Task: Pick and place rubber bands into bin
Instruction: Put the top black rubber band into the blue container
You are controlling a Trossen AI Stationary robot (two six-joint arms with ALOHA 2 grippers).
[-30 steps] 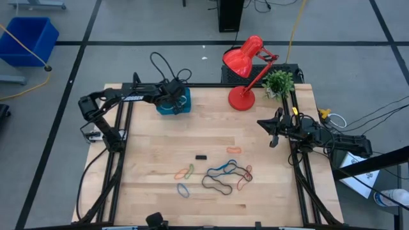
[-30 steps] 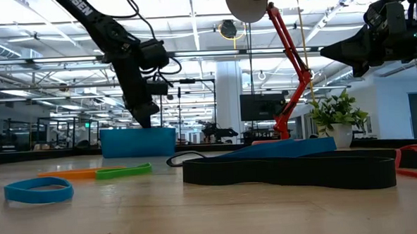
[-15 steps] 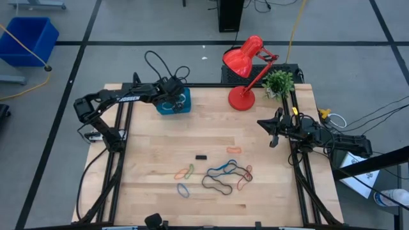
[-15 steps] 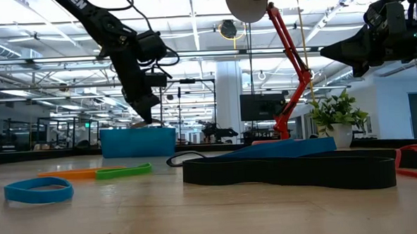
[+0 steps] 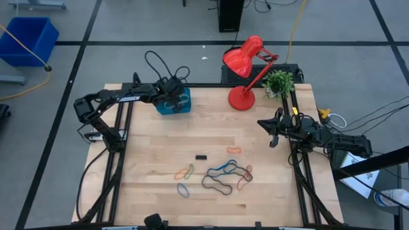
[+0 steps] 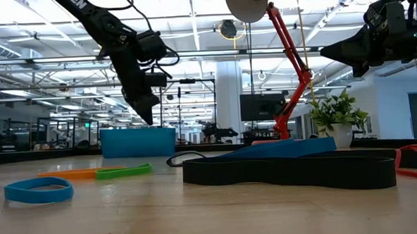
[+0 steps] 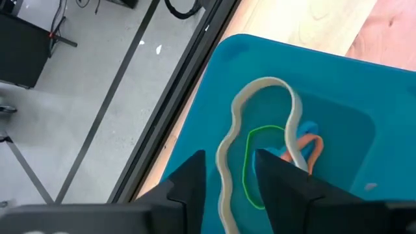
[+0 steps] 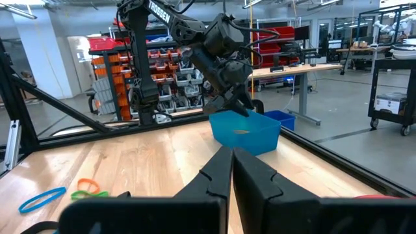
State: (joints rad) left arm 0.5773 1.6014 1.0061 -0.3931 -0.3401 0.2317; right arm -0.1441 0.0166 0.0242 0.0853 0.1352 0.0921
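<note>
Over the bin (image 5: 179, 102), at the table's far left corner, the left gripper (image 7: 229, 170) is held with its fingers parted and nothing between them. A tan band (image 7: 260, 136) is seen lying loose in the bin beneath it, with a thin green loop (image 7: 250, 166) and an orange one (image 7: 311, 148) beside it. The drop appears to be done, so the step in hand is judged to be the lift away and the return for the next pick.

That lift is best made straight up, with the fingers kept apart, so that no floppy loop is snagged and dragged back over the rim. The bin wall should be cleared before any sideways travel is begun.

The remaining bands (image 5: 220, 176) are scattered near the table's front middle, well apart from the bin: a blue one (image 5: 183, 190) alone, an orange and green pair (image 5: 186, 172), and a tangled black, blue and red cluster. A single, separate loop should be chosen first, since the overlapping ones may come up together.

The right gripper (image 8: 231, 158) waits above the table's right edge, its fingers closed together and empty.
</note>
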